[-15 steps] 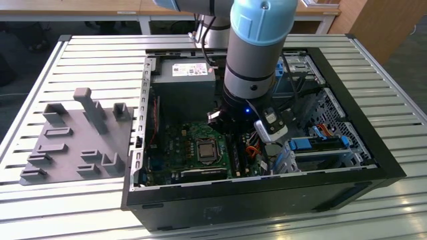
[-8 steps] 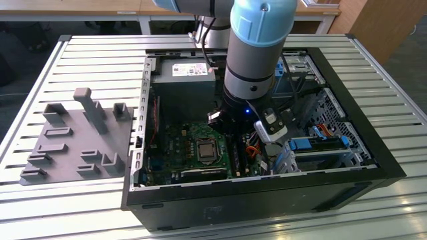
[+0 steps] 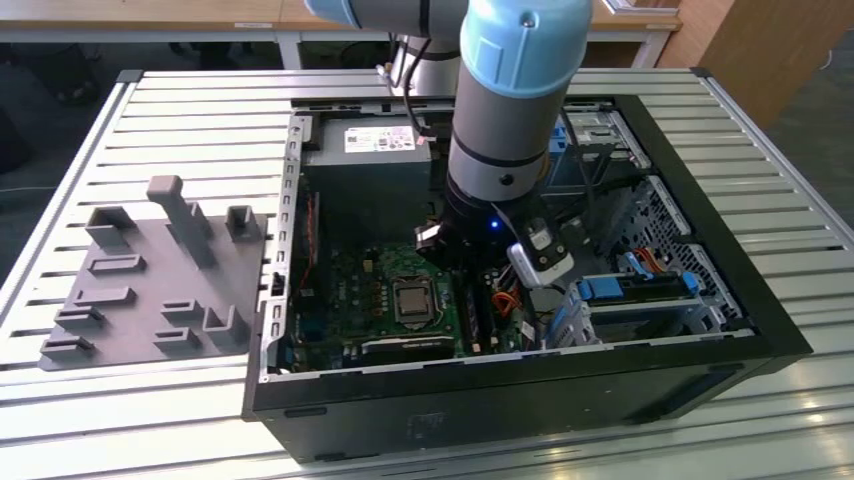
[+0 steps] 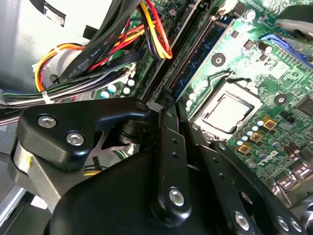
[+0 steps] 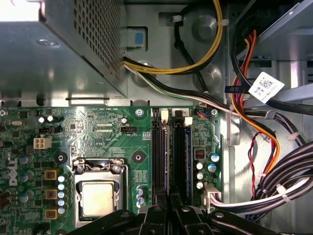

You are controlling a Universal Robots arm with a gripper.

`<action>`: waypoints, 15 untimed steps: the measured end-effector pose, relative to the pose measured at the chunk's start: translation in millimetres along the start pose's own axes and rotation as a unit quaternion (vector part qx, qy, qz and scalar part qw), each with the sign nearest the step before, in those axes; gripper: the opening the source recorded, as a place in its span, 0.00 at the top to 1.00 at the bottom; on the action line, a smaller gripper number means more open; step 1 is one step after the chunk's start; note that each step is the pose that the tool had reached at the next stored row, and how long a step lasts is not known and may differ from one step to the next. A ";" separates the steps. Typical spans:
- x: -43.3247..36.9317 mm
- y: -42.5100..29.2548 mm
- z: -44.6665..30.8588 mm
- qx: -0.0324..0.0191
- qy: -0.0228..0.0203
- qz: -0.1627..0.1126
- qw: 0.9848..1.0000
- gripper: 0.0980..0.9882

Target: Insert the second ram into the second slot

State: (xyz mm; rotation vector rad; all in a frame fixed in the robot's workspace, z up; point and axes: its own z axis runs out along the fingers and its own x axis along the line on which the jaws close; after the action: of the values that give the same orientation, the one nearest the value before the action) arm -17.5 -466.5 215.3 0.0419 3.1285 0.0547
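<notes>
In the exterior view, you have the arm reaching down into the open computer case (image 3: pixel 747 300), which lies on the slatted table (image 3: pixel 187 100). The case holds the motherboard (image 3: pixel 347 300), a grey power supply (image 3: pixel 374 150) at its far end, and light-blue drive-bay clips (image 3: pixel 621 290) toward the exterior view's right. The gripper (image 3: pixel 465 280) sits low over the board, just beside the processor socket (image 3: pixel 407 300) on the side toward the exterior view's right. A grey fixture tray (image 3: pixel 147 290) with upright posts rests on the table, outside the case.

In the second wrist view, your gripper (image 4: pixel 171 110) shows mainly its black linkage. Beyond it the memory slots run diagonally away, and the second ram (image 4: pixel 195 73) appears as a thin blue strip lying along them, next to the processor socket (image 4: pixel 227 112). Bundled cables (image 4: pixel 122 44) hang on the slots' other side.

In the first wrist view, two black slots lie side by side, between the processor socket (image 5: pixel 98 198) and a row of capacitors. The second ram (image 5: pixel 188 156) stands on edge in the slot nearer the socket. Its long axis follows the slot, pointing from the gripper toward the power supply (image 5: pixel 58 49). The gripper (image 5: pixel 167 200) hovers over the slots' near end with its fingers (image 5: pixel 159 198) drawn close together. You cannot tell here whether they pinch the stick's edge.
</notes>
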 end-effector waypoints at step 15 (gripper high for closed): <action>0.6 0.0 1.7 0.000 0.000 -0.003 1.000 0.96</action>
State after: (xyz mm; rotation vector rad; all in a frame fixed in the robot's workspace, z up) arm -18.1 -466.4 213.6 0.0320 3.1287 0.0552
